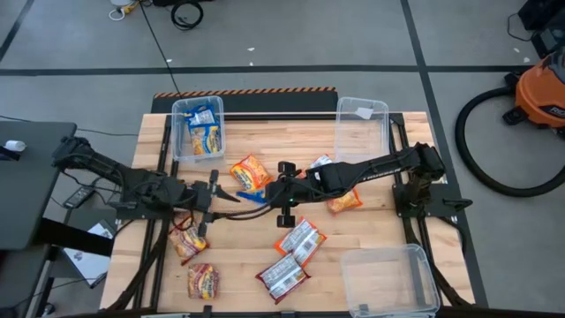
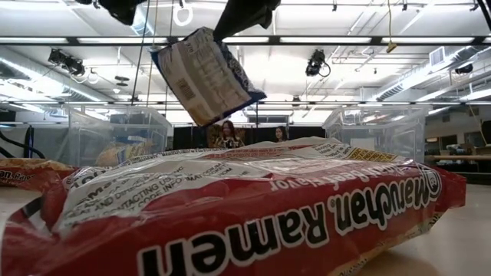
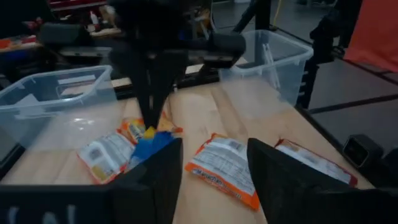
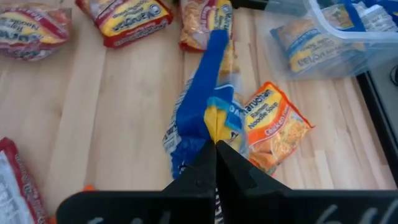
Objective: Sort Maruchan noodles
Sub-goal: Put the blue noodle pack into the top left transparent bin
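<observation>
2 blue-and-yellow ramen packets point(image 1: 203, 129) are held in the clear plastic bin point(image 1: 177, 141) at the far left; the 2 other clear bins point(image 1: 362, 119) hold no packets. A blue-and-yellow packet point(image 4: 208, 109) is pinched above mid-table by the closed right gripper point(image 4: 215, 147) — the left gripper point(image 3: 211, 165) is parted just beside it. Orange and red packets point(image 1: 298, 240) are scattered around.

Robotics lab with an open industrial floor

A wooden bench point(image 1: 353, 238) stands on grey concrete marked with tape lines point(image 1: 415, 35), an orange shop vacuum point(image 1: 540, 93) to its right; strip lights point(image 2: 322, 40) and ducting hang from the ceiling.
</observation>
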You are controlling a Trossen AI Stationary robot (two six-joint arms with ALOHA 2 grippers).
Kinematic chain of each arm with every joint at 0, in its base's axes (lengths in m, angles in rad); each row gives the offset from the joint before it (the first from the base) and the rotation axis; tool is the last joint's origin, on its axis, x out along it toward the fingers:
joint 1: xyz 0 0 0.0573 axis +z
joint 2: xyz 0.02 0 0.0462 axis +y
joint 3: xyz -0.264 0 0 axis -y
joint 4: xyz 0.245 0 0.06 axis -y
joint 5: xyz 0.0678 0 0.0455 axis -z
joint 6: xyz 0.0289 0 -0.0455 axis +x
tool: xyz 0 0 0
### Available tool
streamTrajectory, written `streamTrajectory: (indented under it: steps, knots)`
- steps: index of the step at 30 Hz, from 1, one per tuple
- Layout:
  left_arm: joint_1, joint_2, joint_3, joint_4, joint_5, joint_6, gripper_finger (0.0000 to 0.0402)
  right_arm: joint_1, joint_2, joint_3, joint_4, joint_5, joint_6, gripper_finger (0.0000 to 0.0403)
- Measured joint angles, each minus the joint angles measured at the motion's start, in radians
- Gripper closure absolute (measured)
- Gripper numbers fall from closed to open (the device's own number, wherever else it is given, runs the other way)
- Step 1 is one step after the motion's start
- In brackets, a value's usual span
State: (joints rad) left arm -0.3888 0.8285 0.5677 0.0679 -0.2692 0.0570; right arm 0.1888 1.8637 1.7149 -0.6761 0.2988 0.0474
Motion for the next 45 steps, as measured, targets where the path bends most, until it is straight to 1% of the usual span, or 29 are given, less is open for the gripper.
streamTrajectory:
  steps: [3,6,9,11,14,16,18,21,24,28,32,38,45]
  knots:
    - [0.017,0.030,0.045,-0.031,0.000,0.002,0.0202,-0.006,0.000,0.000,0.001,0.011,0.008,0.0398]
    - [0.031,0.067,0.103,-0.126,-0.030,-0.001,0.0200,-0.010,0.000,0.000,0.003,0.013,0.009,0.0398]
    - [0.035,0.087,0.176,-0.211,-0.038,-0.023,0.0200,-0.018,0.000,0.000,0.003,0.004,0.009,0.0398]
    - [0.022,0.090,0.220,-0.273,-0.034,-0.040,0.0200,-0.023,0.000,0.000,0.008,-0.013,0.004,0.0398]
    - [-0.008,0.091,0.283,-0.376,-0.035,-0.054,0.0200,-0.030,0.014,-0.012,0.064,-0.025,-0.018,0.0399]
    - [-0.030,0.090,0.317,-0.420,-0.062,-0.081,0.0200,-0.033,0.025,-0.028,0.110,-0.057,-0.038,0.0398]
    - [-0.045,0.090,0.330,-0.494,-0.104,-0.099,0.0200,-0.037,0.034,-0.030,0.146,-0.090,-0.040,0.0398]
    - [-0.057,0.093,0.326,-0.574,-0.135,-0.132,0.0196,-0.039,0.033,-0.030,0.189,-0.095,-0.048,0.0398]
    - [-0.047,0.113,0.326,-0.575,-0.143,-0.168,0.0179,-0.040,0.032,-0.030,0.217,-0.098,-0.066,0.0398]
    - [-0.018,0.179,0.326,-0.564,-0.144,-0.153,0.0145,-0.040,0.032,-0.030,0.263,-0.119,-0.078,0.0398]
    - [0.011,0.233,0.326,-0.553,-0.113,-0.151,0.0121,-0.042,0.032,-0.030,0.258,-0.120,-0.077,0.0398]
    - [0.028,0.260,0.325,-0.554,-0.119,-0.151,0.0116,-0.042,0.032,-0.030,0.258,-0.120,-0.077,0.0398]
    - [0.028,0.261,0.325,-0.594,-0.184,-0.151,0.0116,-0.035,0.032,-0.030,0.258,-0.144,-0.095,0.0398]
